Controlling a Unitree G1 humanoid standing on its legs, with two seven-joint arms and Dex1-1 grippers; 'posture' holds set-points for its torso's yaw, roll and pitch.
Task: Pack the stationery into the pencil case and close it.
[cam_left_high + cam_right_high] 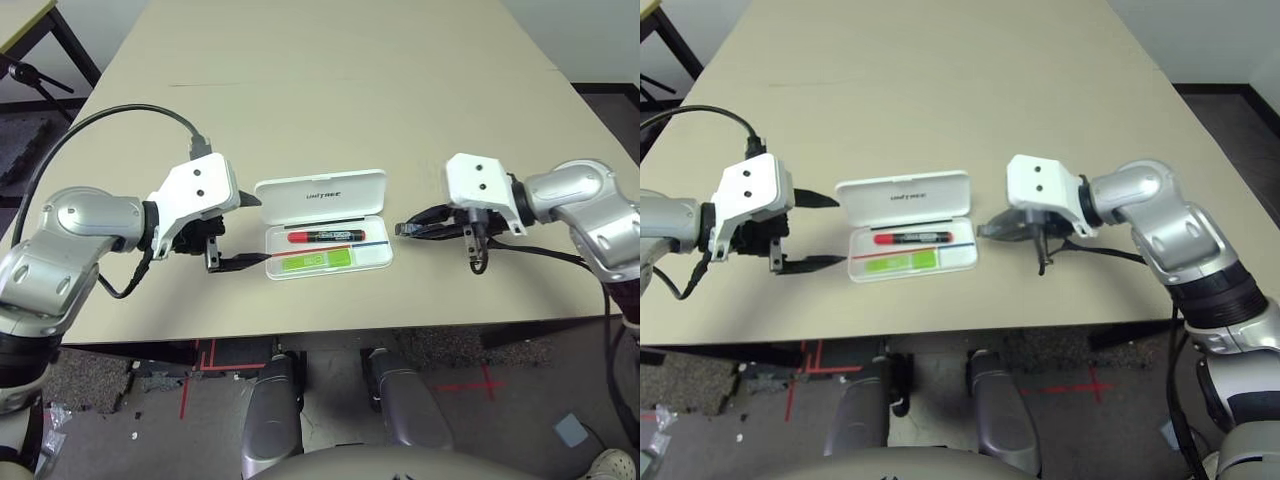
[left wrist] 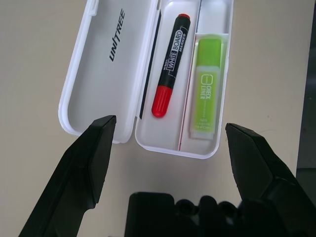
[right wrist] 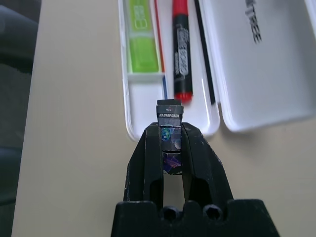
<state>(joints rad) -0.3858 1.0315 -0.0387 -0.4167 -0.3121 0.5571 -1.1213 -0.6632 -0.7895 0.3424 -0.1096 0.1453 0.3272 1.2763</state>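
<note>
A white pencil case [image 1: 384,257] is seen lying open at the centre of the left eye view, on a pale surface [image 1: 300,120], its lettered lid [image 1: 340,193] laid back toward the top of the frame. A red-and-black marker [image 2: 171,64] and a lime-green highlighter [image 2: 206,84] are already housed in the tray, on either side of a thin divider. At centre left, the left tool [image 1: 246,231] is held wide beside the case, with nothing between its fingers. At centre right, a small dark eraser-like block [image 3: 170,133] is gripped by the right tool [image 3: 169,129], closed on it at the near end of the case.

The placing of the block appears to be the step in hand. It is best carried over the bare end compartment beside the highlighter, lowered level below the rim and released gently, so that neither the divider nor the marker is knocked. The case could be steadied by the left tool, since a light tray may slide if nudged. The lid should be swung over only once all is seated flat.
</note>
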